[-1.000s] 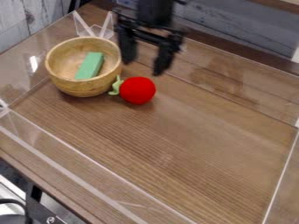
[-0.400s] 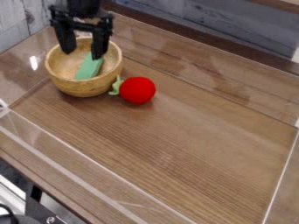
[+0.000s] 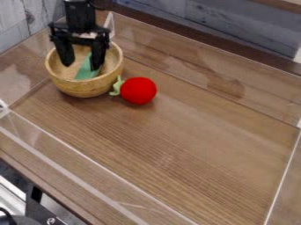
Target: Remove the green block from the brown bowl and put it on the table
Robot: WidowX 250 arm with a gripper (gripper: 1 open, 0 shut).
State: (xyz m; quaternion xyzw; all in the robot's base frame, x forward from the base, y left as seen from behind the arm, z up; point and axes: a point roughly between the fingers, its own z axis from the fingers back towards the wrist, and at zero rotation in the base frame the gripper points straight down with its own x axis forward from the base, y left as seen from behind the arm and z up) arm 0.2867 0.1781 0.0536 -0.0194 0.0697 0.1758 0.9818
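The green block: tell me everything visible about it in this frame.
The green block is a small, flat, light-green rectangular piece, elongated and plain, of matte material that can't be identified. It lies inside the brown bowl, leaning on the pale inner wall toward the right side, its long axis running diagonally. The open claw stands directly over it, pointing down, with one dark finger on each side of the block's upper end; whether they touch it can't be told. The upper end is partly hidden by the claw. It is not yet lifted.

Tabletop point(image 3: 188, 149): brown, wood-grain pattern. Bowl point(image 3: 59, 81): light brown with pale tan inside; block point(image 3: 87, 68): light green. Ball point(image 3: 139, 90): red; pincer point(image 3: 81, 54): black.
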